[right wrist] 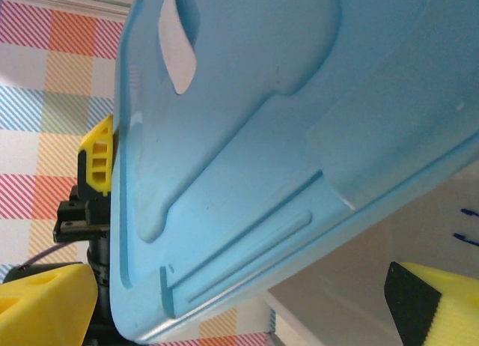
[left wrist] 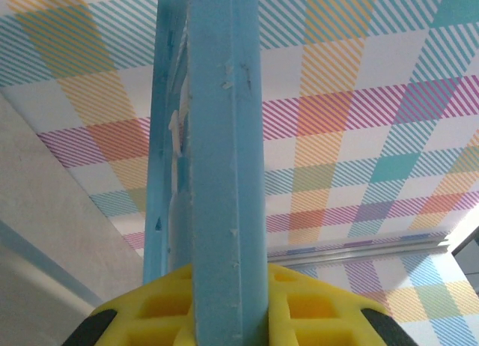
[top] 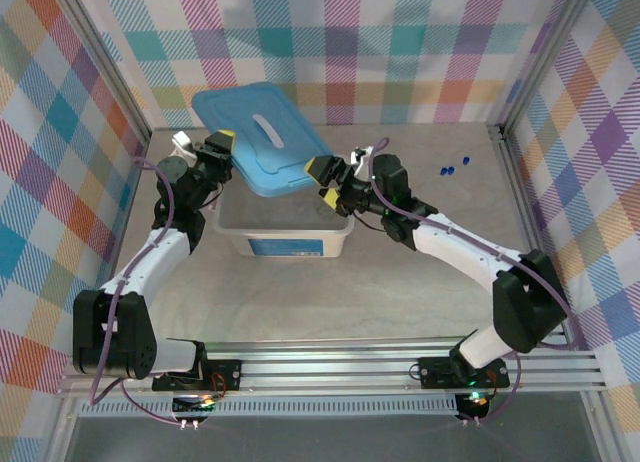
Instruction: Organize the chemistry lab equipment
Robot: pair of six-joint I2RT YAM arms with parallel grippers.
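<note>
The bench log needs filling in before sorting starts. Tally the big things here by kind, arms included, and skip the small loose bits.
Flat blue rectangular plastic lid: 1
Translucent white plastic tub: 1
White-and-black robot arms: 2
Total: 4
</note>
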